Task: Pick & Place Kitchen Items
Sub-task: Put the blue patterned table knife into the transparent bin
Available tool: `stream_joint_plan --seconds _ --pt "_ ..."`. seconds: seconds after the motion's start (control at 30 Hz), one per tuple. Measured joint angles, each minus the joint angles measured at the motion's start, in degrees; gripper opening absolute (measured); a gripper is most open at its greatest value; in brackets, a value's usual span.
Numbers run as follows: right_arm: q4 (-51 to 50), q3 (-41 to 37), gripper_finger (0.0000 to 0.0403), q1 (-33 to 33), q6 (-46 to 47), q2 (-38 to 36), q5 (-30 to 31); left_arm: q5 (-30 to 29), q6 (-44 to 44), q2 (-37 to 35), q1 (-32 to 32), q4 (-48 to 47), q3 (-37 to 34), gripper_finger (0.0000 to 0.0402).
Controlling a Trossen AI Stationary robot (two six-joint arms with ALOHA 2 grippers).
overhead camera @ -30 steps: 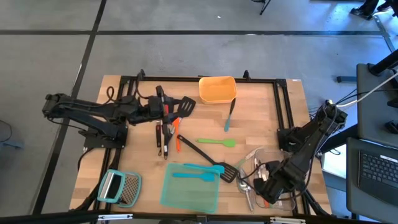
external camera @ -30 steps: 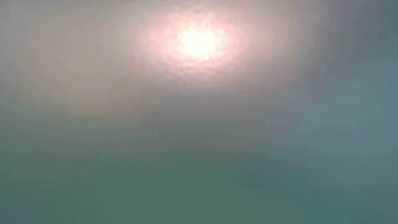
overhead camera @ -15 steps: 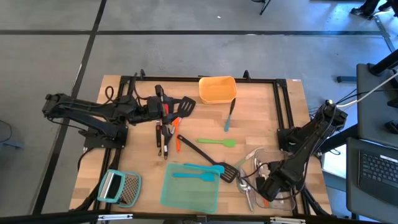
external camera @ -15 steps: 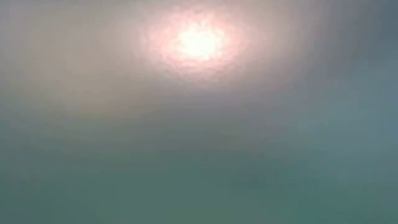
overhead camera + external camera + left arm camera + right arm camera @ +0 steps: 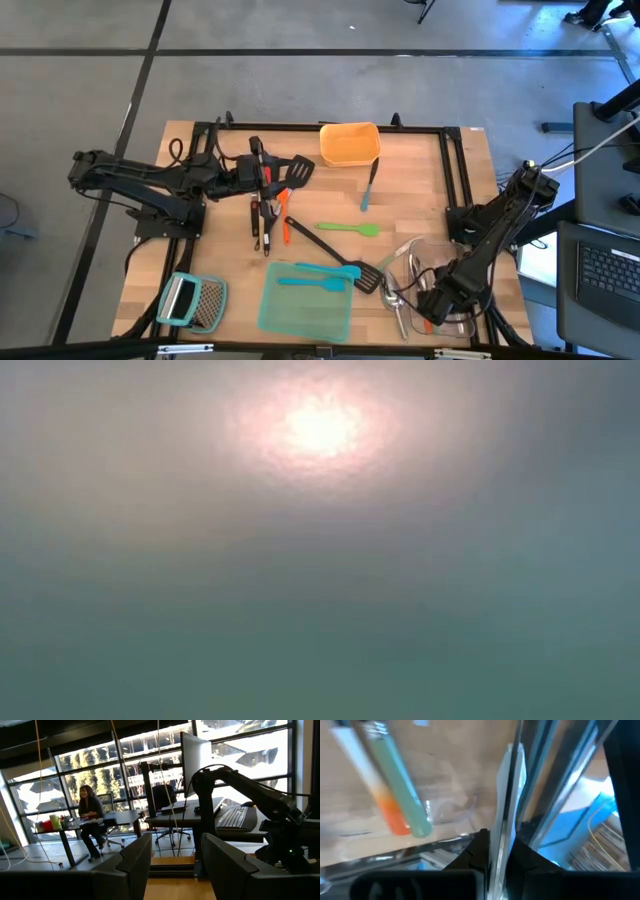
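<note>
Left gripper [image 5: 262,176] at far-left of table, over cluster of turners [image 5: 268,212]; fingers [image 5: 135,857] part-open, nothing visible between them.

Right gripper [image 5: 499,851] low at clear tub [image 5: 437,262], near-right corner, pinched nearly closed on long thin shiny utensil.

Spoons [image 5: 397,305] beside tub; teal spatula [image 5: 312,281] on teal tray [image 5: 306,312]; green spatula [image 5: 350,228] mid-table; another near orange bin [image 5: 350,143].

Judgement: utensils light, stiff handles, silicone blades floppy, metal slippery. Grab mid-handle, across narrow width.

Low view shows nothing usable.
</note>
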Motion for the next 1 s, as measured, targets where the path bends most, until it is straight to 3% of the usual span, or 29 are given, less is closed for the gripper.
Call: stream_joint_plan --seconds 0.3,0.77,1.0 --pt "3.9 -3.1 0.0029 0.0 0.5 0.0 -4.8 0.2 0.0 0.0 0.0 0.0 0.0 0.0169" --pt "5.1 -3.2 0.0051 0.0 -1.1 0.0 -5.0 0.2 -0.6 0.0 0.0 0.0 0.0 0.0169" --pt "5.2 -3.2 0.0043 0.0 -1.3 0.0 -5.0 0.7 -0.6 0.0 0.0 0.0 0.0 0.0169"
